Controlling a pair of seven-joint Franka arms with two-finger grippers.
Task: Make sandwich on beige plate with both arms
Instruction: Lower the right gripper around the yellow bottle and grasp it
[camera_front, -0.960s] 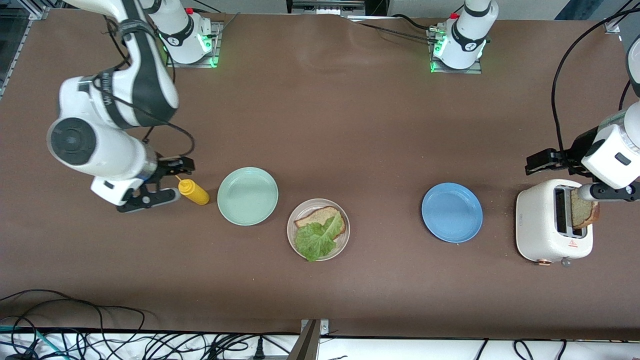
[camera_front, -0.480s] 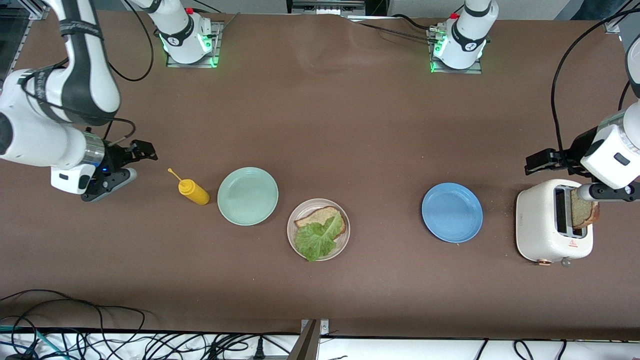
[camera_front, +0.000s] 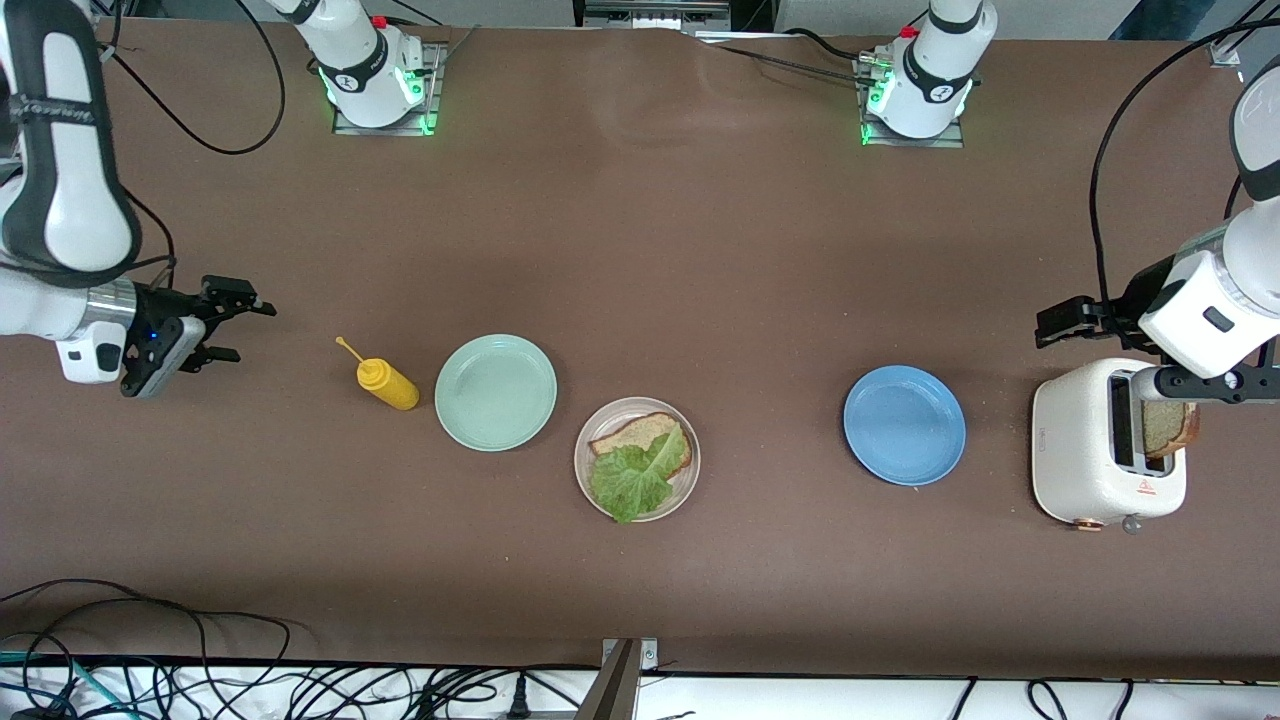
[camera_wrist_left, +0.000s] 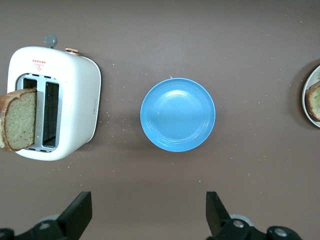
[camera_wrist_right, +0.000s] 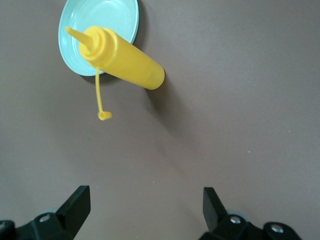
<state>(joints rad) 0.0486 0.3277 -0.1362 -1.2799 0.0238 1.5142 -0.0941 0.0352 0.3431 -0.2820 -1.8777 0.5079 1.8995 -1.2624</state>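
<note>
Spread wide and empty at the left gripper (camera_wrist_left: 148, 200), hanging over the brown table (camera_front: 700, 250) just beside the white toaster (camera_front: 1085, 450). Spread wide and empty too at the right gripper (camera_front: 232, 325), waiting over bare table at the right arm's end, apart from everything.

Judging by what lies where, half built: on the beige plate (camera_front: 608, 416), about midway along the table, a bottom slice (camera_front: 640, 430) with a crinkly lettuce leaf (camera_front: 632, 478) laid over it. No top slice there yet. Standing up out of a toaster slot at the left arm's end, the second slice (camera_front: 1168, 428), well proud of the slot.

Probably light and slightly stiff if toasted, but crumbly and easy to dent. Best to pinch across the flat faces near the upper crust, gently, and lift straight up to clear the slot walls. Soft and springy underneath on arrival, so better to set down flat and let go low rather than drop, or risk a slide off the leaf.

Between toaster and beige plate, the blue plate (camera_front: 904, 425), empty and low; easy to pass over. Beside the beige plate toward the right arm's end, the mint-green plate (camera_front: 495, 392), also empty. Next to that, a yellow squeeze bottle (camera_front: 390, 385) standing upright, cap strap loose. Nothing standing tall along the way.
</note>
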